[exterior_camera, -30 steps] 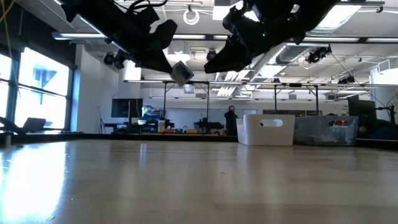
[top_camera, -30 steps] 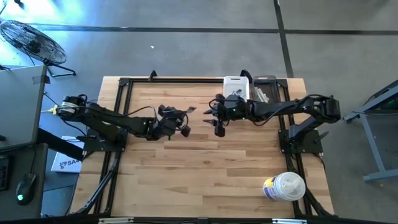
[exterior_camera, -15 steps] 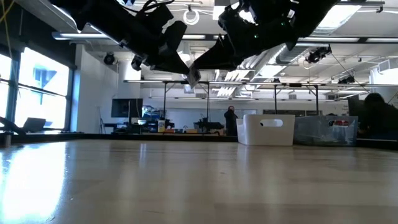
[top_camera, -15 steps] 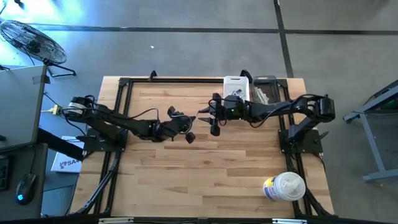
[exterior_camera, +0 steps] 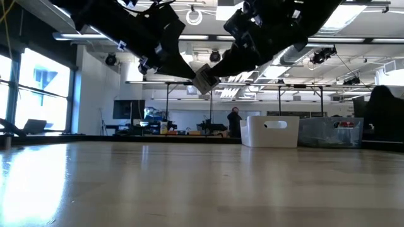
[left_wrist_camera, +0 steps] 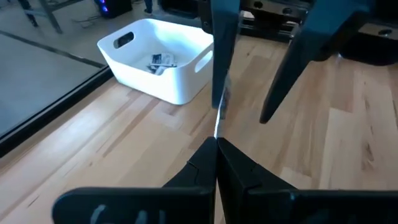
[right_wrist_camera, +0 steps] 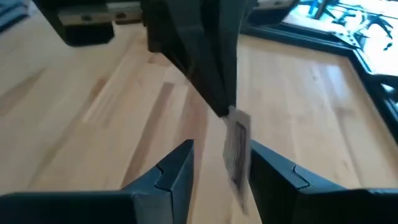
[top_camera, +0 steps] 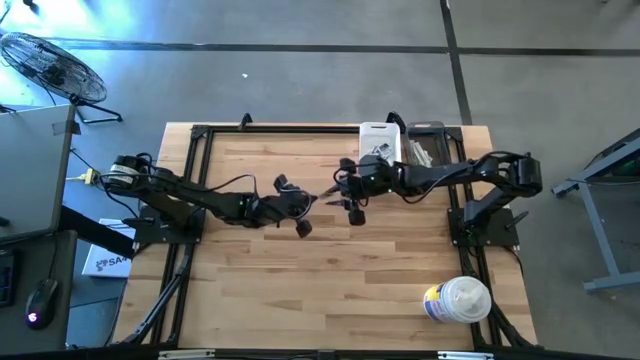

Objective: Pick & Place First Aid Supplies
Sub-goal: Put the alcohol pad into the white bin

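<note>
My left gripper point(left_wrist_camera: 216, 148) is shut on one small flat white first aid packet point(right_wrist_camera: 237, 147) with grey print, high above the table's middle point(top_camera: 322, 193). My right gripper point(right_wrist_camera: 219, 163) is open and faces the left one. Its two fingers stand on either side of the packet, which lies closer to one finger; I cannot tell if they touch. In the low view the packet point(exterior_camera: 205, 80) shows between the two dark grippers. More packets lie in the white bin point(left_wrist_camera: 158, 59). My left gripper pinches the packet by one edge point(right_wrist_camera: 232, 114) between its two fingertips, coming level from the table's left. The packet is lifted clear of the table and sticks out past the fingertips toward my right gripper, seen edge-on point(left_wrist_camera: 217, 121) in the left wrist view.
The white bin point(top_camera: 380, 140) and a clear bin point(top_camera: 428, 143) sit at the table's far edge, right of middle. A big white canister point(top_camera: 458, 300) with a yellow-blue label lies near the right near corner. Bare wood point(top_camera: 300, 270) lies below both grippers.
My left gripper has carried the packet toward the table's right, up to my right gripper. My right gripper has stayed open and has shifted only a little. The packet now stands between the right gripper's fingers.
</note>
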`<action>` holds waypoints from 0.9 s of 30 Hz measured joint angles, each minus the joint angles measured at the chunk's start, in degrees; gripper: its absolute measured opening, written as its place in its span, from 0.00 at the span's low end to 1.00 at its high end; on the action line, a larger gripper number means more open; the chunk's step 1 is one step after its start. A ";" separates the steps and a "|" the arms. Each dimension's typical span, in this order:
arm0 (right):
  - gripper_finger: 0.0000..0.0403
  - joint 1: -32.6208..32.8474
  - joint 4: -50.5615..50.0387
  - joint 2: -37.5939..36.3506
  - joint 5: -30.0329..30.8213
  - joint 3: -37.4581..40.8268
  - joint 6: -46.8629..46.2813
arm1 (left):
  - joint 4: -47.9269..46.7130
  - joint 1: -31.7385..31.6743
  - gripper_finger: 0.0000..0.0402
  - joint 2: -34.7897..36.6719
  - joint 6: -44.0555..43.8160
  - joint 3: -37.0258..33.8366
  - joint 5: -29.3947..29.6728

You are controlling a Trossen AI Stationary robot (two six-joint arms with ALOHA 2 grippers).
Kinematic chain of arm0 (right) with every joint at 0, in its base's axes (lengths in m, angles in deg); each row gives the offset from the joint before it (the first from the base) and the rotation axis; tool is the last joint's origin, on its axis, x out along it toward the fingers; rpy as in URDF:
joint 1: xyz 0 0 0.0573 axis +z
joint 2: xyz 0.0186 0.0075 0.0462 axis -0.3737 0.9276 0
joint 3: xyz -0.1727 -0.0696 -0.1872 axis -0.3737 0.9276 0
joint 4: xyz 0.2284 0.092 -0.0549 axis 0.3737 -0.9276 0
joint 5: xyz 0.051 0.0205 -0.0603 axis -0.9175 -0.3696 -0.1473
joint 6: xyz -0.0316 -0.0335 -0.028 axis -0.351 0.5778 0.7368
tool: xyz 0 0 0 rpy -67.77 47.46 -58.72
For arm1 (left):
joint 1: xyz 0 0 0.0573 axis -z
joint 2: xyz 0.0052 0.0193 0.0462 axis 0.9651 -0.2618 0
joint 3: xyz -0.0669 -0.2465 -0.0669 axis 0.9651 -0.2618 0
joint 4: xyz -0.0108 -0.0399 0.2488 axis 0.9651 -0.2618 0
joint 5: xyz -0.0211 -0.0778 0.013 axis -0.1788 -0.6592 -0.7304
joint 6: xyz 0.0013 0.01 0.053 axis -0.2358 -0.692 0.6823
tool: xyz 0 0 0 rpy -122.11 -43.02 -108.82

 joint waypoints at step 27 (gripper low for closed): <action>0.32 0.11 0.52 0.41 -2.34 -0.02 -4.98 | 2.55 0.00 0.00 0.02 1.08 0.00 -2.15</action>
